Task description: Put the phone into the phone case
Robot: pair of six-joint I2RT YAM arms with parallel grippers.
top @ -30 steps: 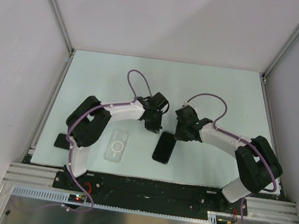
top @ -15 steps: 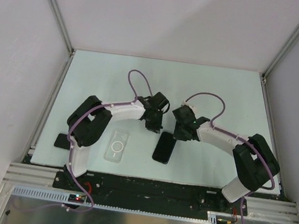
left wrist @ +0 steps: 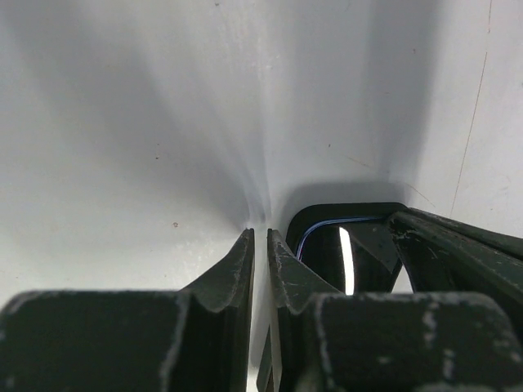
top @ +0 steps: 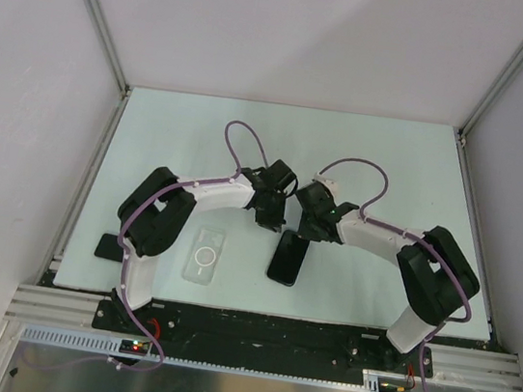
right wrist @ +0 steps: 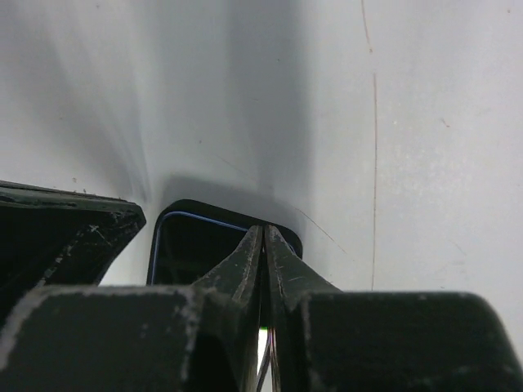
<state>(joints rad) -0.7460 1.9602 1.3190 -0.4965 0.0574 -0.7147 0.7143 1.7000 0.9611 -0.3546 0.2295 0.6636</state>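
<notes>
The phone lies flat and screen up on the pale tabletop, close to the near edge and about midway along it, with its long side running roughly from the near edge to the far edge. The clear phone case lies flat just to the left of it, apart from it, its white ring showing.

Both arms bend inward and meet over the phone's far end. The left gripper hangs just beyond the phone's far left corner. In the left wrist view its fingers stand almost together, with only a thin slit between them and nothing in it. The right gripper points down at the phone's far right corner. In the right wrist view its jaws are pressed together, the tips right at the phone's edge; whether they touch it cannot be told.

A dark flat object lies by the tabletop's left edge, partly hidden behind the left arm.
</notes>
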